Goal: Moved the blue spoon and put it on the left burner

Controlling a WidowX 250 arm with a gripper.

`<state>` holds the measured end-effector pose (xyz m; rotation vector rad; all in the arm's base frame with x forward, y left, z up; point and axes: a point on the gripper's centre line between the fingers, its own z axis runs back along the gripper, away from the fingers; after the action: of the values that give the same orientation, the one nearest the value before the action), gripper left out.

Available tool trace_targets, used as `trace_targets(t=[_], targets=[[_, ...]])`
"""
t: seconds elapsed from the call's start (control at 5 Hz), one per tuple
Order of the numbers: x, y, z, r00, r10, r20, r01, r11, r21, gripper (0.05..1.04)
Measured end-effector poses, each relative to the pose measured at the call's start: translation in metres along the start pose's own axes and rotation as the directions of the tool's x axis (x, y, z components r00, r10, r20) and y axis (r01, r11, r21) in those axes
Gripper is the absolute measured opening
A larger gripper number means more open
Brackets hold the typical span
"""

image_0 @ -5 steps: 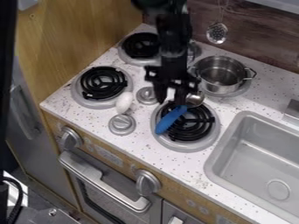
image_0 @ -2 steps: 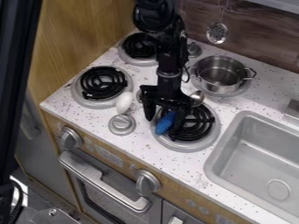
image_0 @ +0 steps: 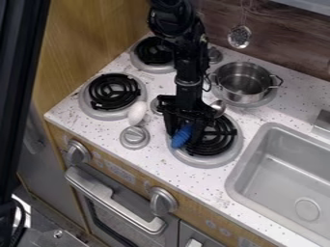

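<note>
The gripper (image_0: 183, 133) points down over the right front burner, shut on the blue spoon's handle, with a finger against each side. The blue spoon (image_0: 181, 137) lies slantwise over the right front burner (image_0: 217, 138); its metal bowl shows just right of the gripper, and the middle of the handle is hidden behind it. On the left front is the left burner (image_0: 114, 91), a black coil in a silver ring.
A white egg-shaped object (image_0: 137, 113) lies between the burners, beside a silver cap (image_0: 134, 137). A metal pot (image_0: 243, 81) stands on the right rear burner. Another burner (image_0: 155, 51) is at the left rear. The sink (image_0: 281, 177) is at the right.
The gripper has come down and forward onto the blue handle, and its fingers have drawn closer together around it. The spoon lies in about the same place.
</note>
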<state>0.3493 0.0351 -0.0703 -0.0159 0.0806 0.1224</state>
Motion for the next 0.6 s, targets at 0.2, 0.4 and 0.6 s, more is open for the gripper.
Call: trace_targets(t=[0.2,0.4,0.6], targets=[[0.002,0.001,0.003,1.0,-0.013,-0.008,0.014,1.0,0.022,0.451],[-0.001,0.005,0.009,0.999,0.013,-0.03,-0.011,0.998,0.063,0.427],[0.014,0.017,0.058,0.992,0.083,0.096,-0.085,0.996,0.015,0.426]])
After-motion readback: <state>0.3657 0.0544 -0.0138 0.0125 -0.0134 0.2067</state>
